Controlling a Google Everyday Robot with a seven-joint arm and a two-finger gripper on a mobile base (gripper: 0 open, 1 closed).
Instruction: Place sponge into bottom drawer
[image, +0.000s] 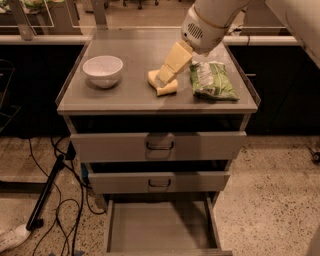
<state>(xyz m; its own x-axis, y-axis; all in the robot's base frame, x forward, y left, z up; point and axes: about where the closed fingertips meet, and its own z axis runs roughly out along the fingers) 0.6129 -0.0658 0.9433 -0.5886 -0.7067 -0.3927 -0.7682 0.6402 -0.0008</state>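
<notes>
On the cabinet top (130, 52), left to right: white bowl (102, 70), sponge (169, 90), green bag (213, 80). Bowl well apart from the sponge, towards the left edge. Bag just beside the sponge on its right, lying flat, with a narrow gap between them.

Gripper (164, 77) over the sponge, slanted from upper right to lower left and hiding the sponge's middle. Contact between tip and the sponge's upper face hard to confirm or rule out from this angle. Fingers spread or pressed together: cannot tell.

Sponge pale yellow, flat on the top near its centre. Only its left corner and near edge showing past the gripper.

White arm (210, 22) reaching in from the upper right, above the far end of the bag.

Under the top, three grey drawers in a stack. Top drawer (115, 147) and middle drawer (120, 182) each with a dark handle at the centre. Bottom drawer (160, 227) pulled out towards the camera, its plain flat floor in view. Sponge up on the top, not in that drawer.

Speckled floor all round, with dark cables (55, 200) trailing left of the cabinet
</notes>
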